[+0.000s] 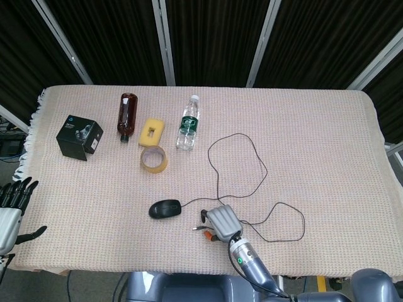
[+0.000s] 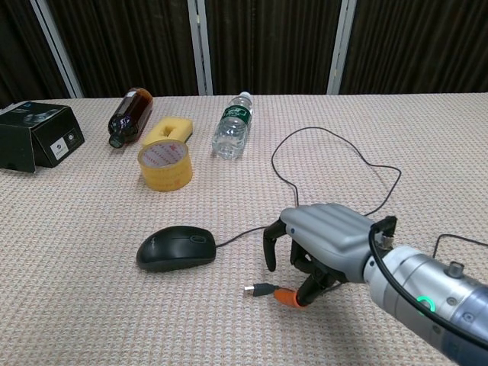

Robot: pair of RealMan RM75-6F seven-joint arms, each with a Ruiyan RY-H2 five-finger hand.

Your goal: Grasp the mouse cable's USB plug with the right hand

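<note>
The black mouse point(image 1: 165, 208) point(image 2: 177, 248) lies on the woven cloth near the front edge. Its thin black cable point(image 1: 237, 136) point(image 2: 336, 150) loops away and comes back to the USB plug point(image 1: 198, 228) point(image 2: 258, 290), which lies flat on the cloth just right of the mouse. My right hand point(image 1: 221, 221) point(image 2: 323, 242) hovers palm down right behind the plug, fingers arched and apart. Its orange thumb tip point(image 2: 287, 296) sits beside the cable at the plug's rear end, and a dark finger hangs above the plug. Nothing is gripped. My left hand point(image 1: 10, 211) waits off the table's left edge, fingers spread.
Toward the back left are a black box point(image 1: 79, 137), a brown bottle point(image 1: 127, 114) lying down, a yellow sponge point(image 1: 152, 131), a tape roll point(image 1: 153, 158) and a water bottle point(image 1: 187, 123) on its side. The cable also coils at the front right point(image 1: 286, 223).
</note>
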